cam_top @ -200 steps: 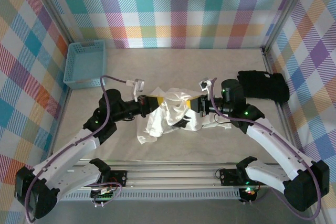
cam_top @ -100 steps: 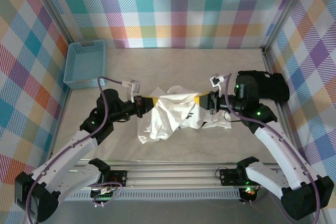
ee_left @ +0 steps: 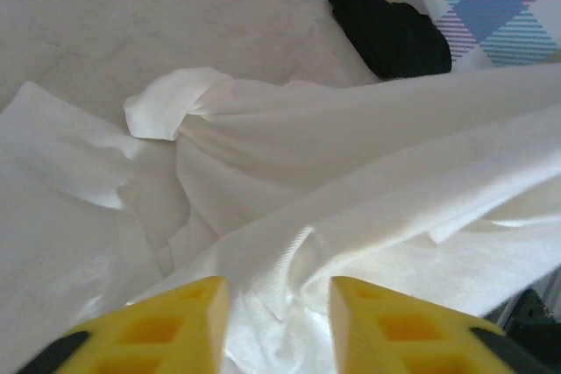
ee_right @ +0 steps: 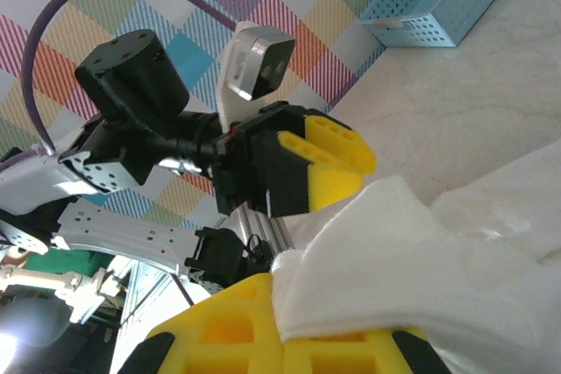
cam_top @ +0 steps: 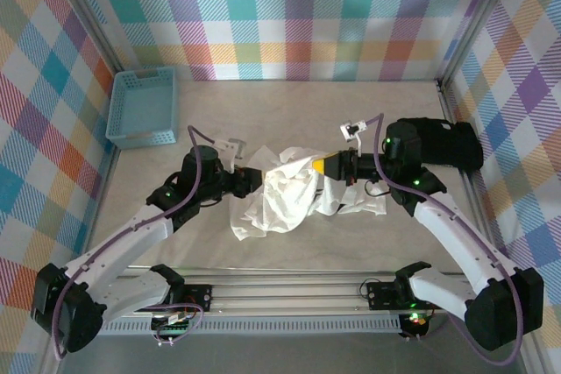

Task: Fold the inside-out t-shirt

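— Has the left gripper (cam_top: 250, 179) let go?

— It looks so. Half a second ago it was clenched on the shirt (cam_top: 289, 194). Now, in its own wrist view, its yellow fingers (ee_left: 180, 314) stand apart and the cloth lies loose just ahead of them, with nothing pinched between.

— And the right gripper (cam_top: 326, 165)?

— Still clamped. Its wrist view shows a fold of white cloth caught between its yellow fingers (ee_right: 230, 323). From above, the shirt trails away from it toward the left gripper.

— So the stretch between the two arms is gone?

— Yes. The edge that ran taut from gripper to gripper has gone slack. The shirt sits as a crumpled heap on the table (cam_top: 289, 111) between the two grippers. Most of it is just beside the left one, and one end is lifted by the right.

— What does that mean for the fold?

— Probably a re-grip. The left gripper seems to be freeing itself to take a better hold, perhaps on a hem or sleeve. Nothing lies flat yet, so the folding looks to be at an early stage. The black garment (cam_top: 438, 144) lies behind the right gripper, apart from the shirt.
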